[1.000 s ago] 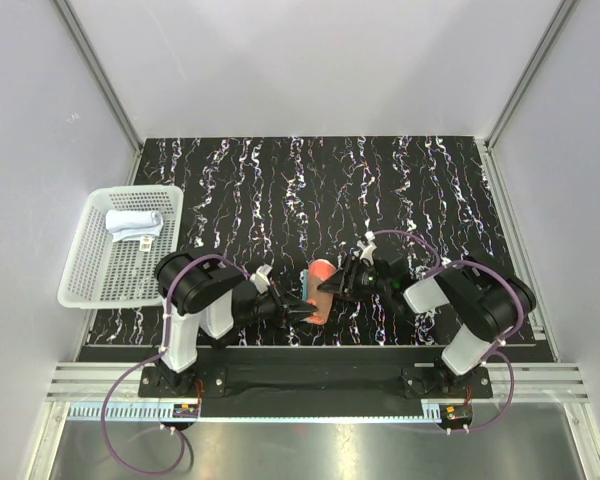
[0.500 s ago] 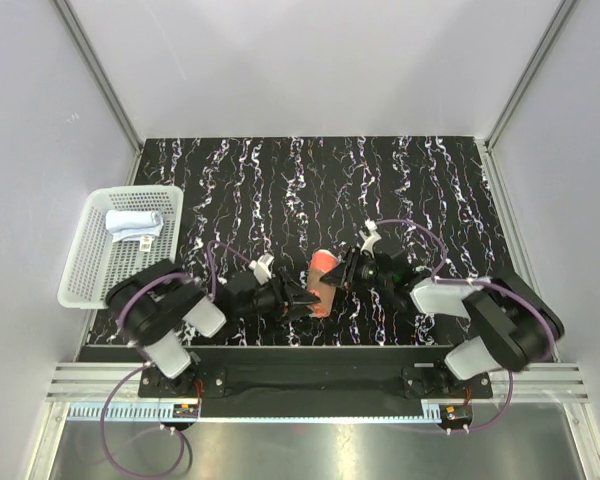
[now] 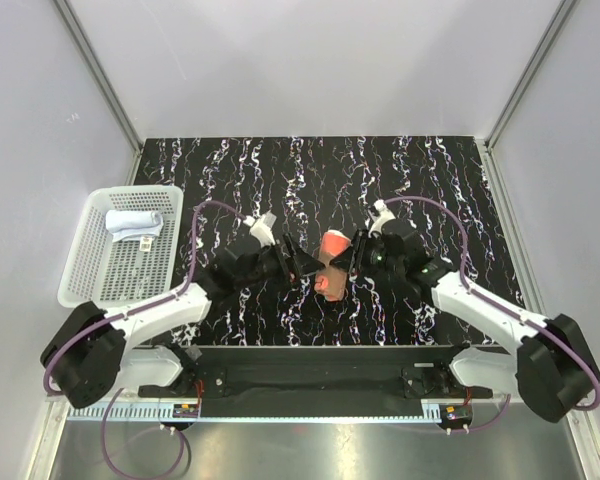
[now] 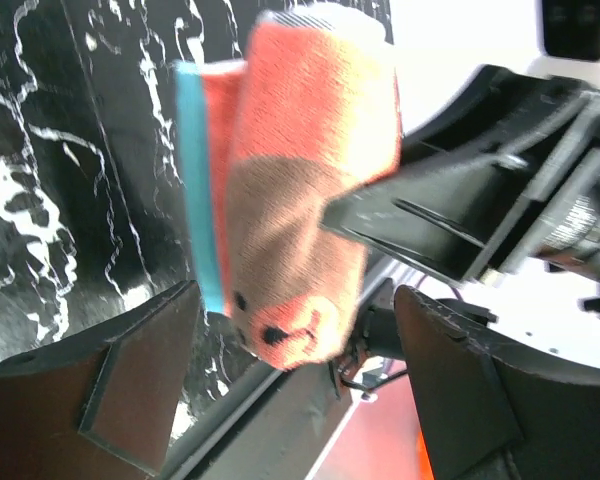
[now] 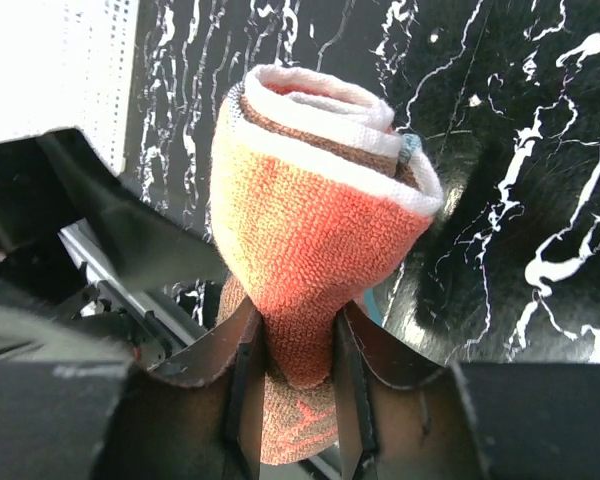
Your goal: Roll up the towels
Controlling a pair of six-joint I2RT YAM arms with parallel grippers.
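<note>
Rust-orange towel (image 5: pixel 320 230), rolled tight, is held well right of the white basket (image 3: pixel 77 268), its long axis crossing both arms' reach. The right gripper (image 5: pixel 295 375) pinches its waist. The left gripper (image 4: pixel 295 390), on the basket side, straddles it with fingers spread.

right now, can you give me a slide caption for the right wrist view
Right hand clamped on the rolled rust-orange towel, black marbled table behind.
</note>
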